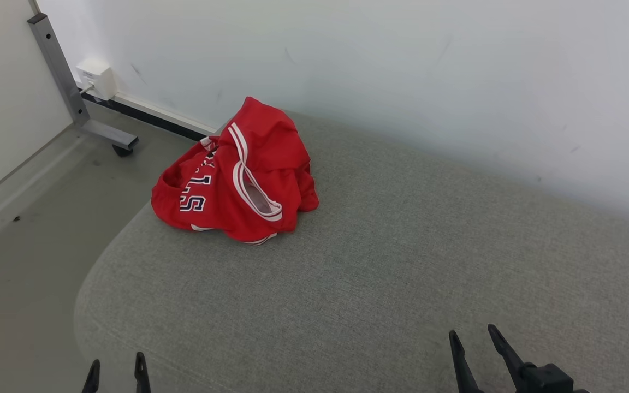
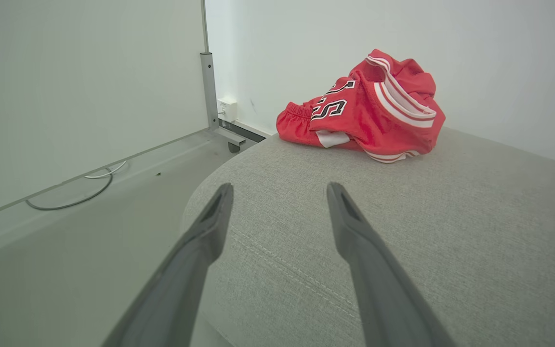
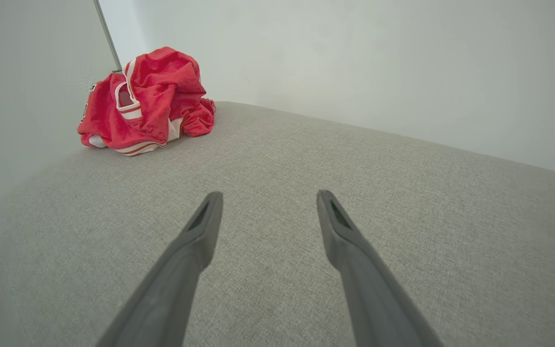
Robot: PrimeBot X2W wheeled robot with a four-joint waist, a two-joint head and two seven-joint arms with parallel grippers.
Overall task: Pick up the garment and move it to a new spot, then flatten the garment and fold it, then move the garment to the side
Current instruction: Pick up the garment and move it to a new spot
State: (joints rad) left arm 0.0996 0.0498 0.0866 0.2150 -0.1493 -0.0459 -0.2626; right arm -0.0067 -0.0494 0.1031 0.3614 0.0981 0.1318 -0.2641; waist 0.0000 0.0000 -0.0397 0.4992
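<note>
Garment bunched up, well ahead of L gripper, R gripper, both spread wide, empty

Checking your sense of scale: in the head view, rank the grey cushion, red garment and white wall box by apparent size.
Largest to smallest:
grey cushion
red garment
white wall box

- Garment: lettering partly folded under, word unreadable.
- Left pincer: tips only, rest cut by bottom edge, head view.
- Right pincer: base cut by bottom edge.
</note>
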